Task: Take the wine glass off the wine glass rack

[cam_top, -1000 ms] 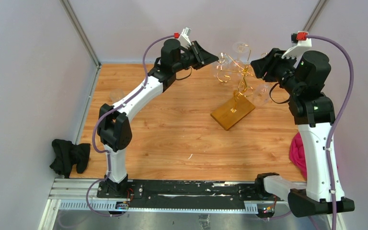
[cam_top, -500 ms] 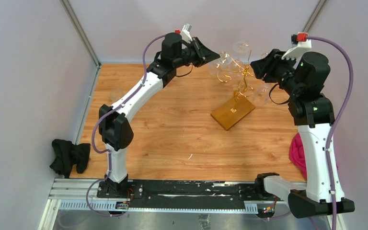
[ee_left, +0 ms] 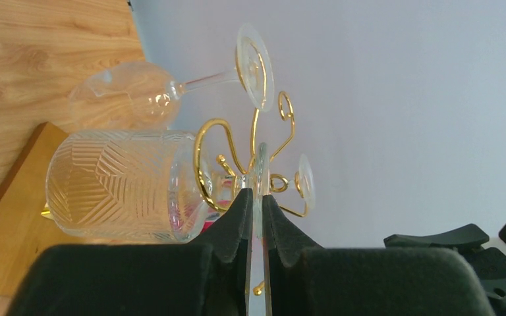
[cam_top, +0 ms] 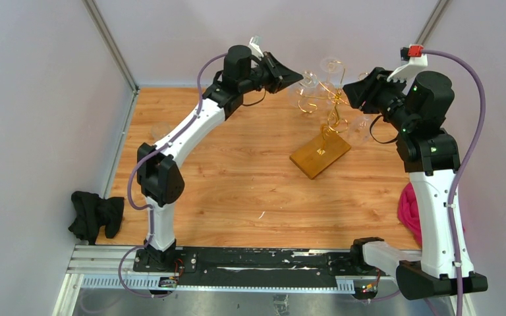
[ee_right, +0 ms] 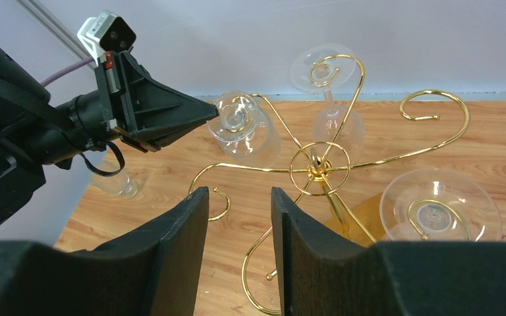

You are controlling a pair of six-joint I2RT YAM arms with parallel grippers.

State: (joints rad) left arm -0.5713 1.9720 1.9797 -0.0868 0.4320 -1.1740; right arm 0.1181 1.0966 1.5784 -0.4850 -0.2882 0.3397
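The gold wire wine glass rack (cam_top: 330,104) stands on its amber base (cam_top: 319,155) at the back right of the table. Three wine glasses hang on its arms. My left gripper (cam_top: 294,76) is shut on the foot of the left wine glass (cam_top: 306,85). In the left wrist view the fingers (ee_left: 255,195) pinch the foot's edge, with the patterned bowl (ee_left: 118,184) to the left. The right wrist view shows that glass (ee_right: 240,122) at the left gripper's tip. My right gripper (cam_top: 350,92) is open and empty, above the rack's hub (ee_right: 319,164) on its right side.
Two other glasses hang on the rack (ee_right: 323,72) (ee_right: 438,207). A clear glass (cam_top: 160,130) stands on the table at the left. A black cloth (cam_top: 95,214) lies off the table's left edge and a pink cloth (cam_top: 410,210) by the right arm.
My left gripper has shifted slightly up and toward the rack at the glass foot. The right arm has hardly moved.
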